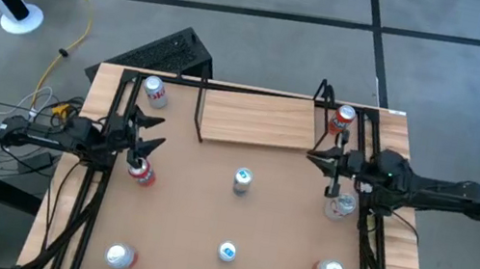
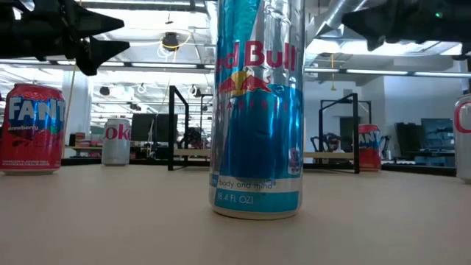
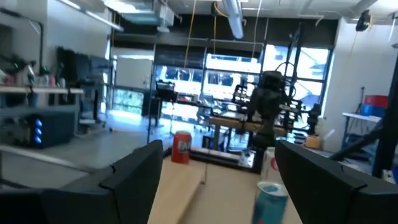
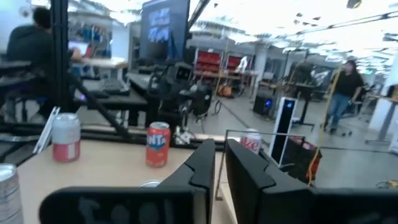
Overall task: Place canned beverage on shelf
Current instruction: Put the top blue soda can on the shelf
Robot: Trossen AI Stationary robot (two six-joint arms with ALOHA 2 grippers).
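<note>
The shelf (image 1: pixel 257 118) is bare. The left gripper (image 1: pixel 154 134) is spread wide above a red can (image 1: pixel 142 172). The right gripper (image 1: pixel 316 157) looks almost closed, holding nothing, beside the shelf.

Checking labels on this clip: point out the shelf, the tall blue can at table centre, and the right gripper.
shelf (image 1: pixel 257 118), high view, bare middle of the wood plank.
tall blue can (image 2: pixel 257 110), low view, printed side wall.
right gripper (image 1: pixel 319 156), high view, midway between its fingertips.
</note>
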